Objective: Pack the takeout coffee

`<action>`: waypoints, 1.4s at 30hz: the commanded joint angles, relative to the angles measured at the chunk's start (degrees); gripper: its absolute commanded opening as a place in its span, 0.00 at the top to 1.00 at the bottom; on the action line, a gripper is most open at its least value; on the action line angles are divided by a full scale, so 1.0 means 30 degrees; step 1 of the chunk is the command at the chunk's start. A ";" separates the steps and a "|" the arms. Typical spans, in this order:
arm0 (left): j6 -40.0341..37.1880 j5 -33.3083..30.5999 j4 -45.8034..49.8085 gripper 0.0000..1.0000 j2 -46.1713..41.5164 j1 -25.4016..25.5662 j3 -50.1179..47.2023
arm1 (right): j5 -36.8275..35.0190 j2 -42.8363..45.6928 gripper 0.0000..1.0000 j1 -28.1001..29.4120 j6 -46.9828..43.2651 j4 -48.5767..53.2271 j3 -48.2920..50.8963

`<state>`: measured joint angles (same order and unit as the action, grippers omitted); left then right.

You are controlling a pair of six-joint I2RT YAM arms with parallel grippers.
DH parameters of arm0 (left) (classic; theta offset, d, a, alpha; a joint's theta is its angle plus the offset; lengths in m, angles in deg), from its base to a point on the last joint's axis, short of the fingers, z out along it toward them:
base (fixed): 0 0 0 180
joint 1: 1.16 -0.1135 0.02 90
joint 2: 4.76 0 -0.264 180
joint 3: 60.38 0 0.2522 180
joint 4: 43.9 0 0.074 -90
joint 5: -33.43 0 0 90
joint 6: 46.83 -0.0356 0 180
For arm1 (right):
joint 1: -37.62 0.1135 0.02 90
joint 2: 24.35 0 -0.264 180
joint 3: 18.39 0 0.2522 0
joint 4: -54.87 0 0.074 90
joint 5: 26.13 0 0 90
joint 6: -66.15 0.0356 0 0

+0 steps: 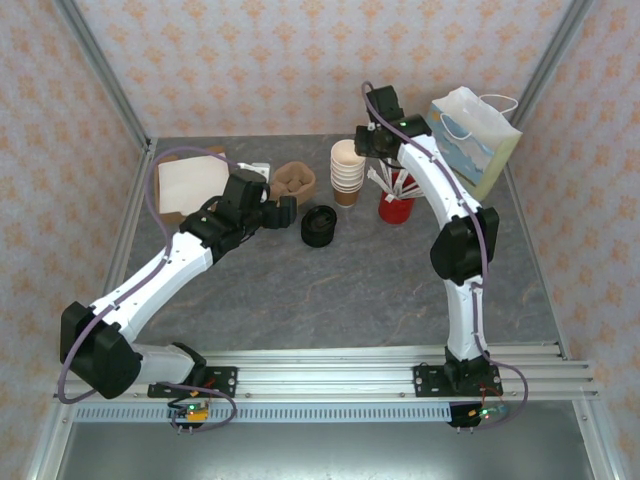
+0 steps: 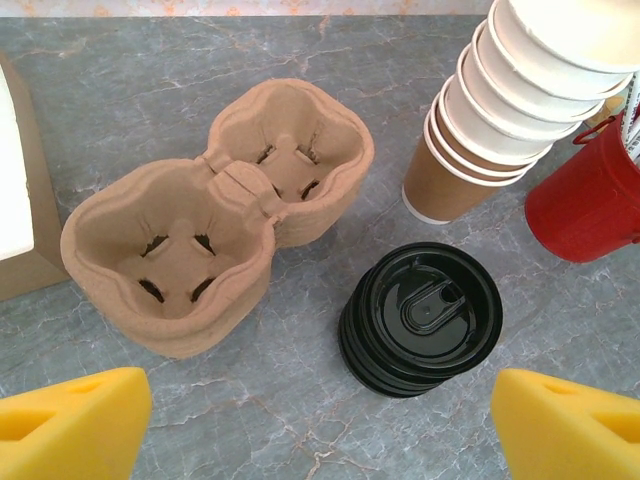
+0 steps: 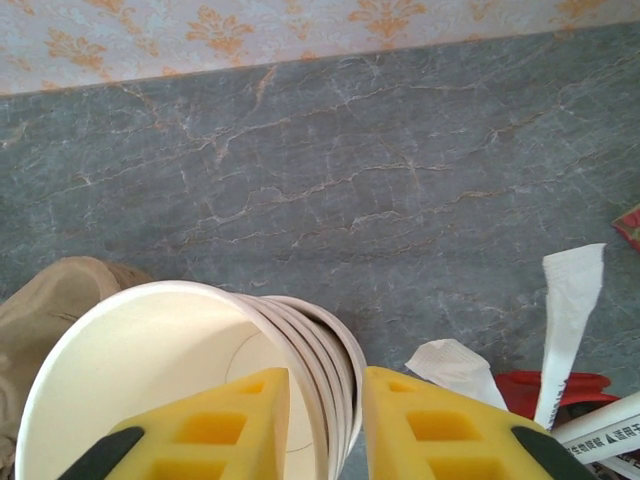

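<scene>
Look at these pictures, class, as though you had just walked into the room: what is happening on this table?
Two robot arms work over a grey table. The right claw straddles the rim of the stack of paper cups, one finger inside the top cup and one outside. Whether it grips the cup cannot be told. The left claw hangs open above the stack of black lids, beside the empty cup carrier. No cup wears a lid yet, and the paper bag stands at the back right.
</scene>
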<state>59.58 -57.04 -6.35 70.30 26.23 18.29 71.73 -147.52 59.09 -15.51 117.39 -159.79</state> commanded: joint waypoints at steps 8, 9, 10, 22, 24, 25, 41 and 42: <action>-0.0282 -0.0677 0.0266 0.11 -0.0091 0.0198 0.0089 | 0.0617 -0.0766 0.80 0.0005 0.0061 0.0533 -0.0875; -0.0282 -0.0664 0.0273 0.11 -0.0076 0.0197 0.0082 | 0.0625 -0.0820 0.82 -0.0005 0.0056 0.0540 -0.0953; -0.0282 -0.0642 0.0256 0.11 -0.0087 0.0204 0.0074 | 0.0672 -0.0860 0.84 0.0002 0.0048 0.0545 -0.1030; -0.0357 -0.0724 0.0273 0.11 -0.0054 0.0219 -0.0072 | 0.0197 -0.1100 0.88 0.0062 -0.0319 0.1551 -0.2488; -0.0341 -0.0706 0.0273 0.11 -0.0025 0.0216 -0.0072 | 0.0177 -0.1085 0.89 0.0050 -0.0392 0.1815 -0.2908; -0.0348 -0.0722 0.0273 0.11 -0.0031 0.0202 -0.0058 | 0.0171 -0.1038 0.89 0.0073 -0.0414 0.1954 -0.3107; 0.0220 -0.2344 -0.0610 0.10 -0.2096 0.0197 -0.1621 | 0.0004 0.4328 0.91 0.1402 -0.0530 0.2064 -0.2683; 0.0341 -0.2740 -0.0737 0.10 -0.2388 0.0206 -0.1948 | 0.0025 0.5097 0.91 0.1684 -0.0524 0.1762 -0.1639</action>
<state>59.77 -60.74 -6.79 65.76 26.23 14.33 72.91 -140.42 61.61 -16.23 123.46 -167.81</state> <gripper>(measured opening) 0.897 0.094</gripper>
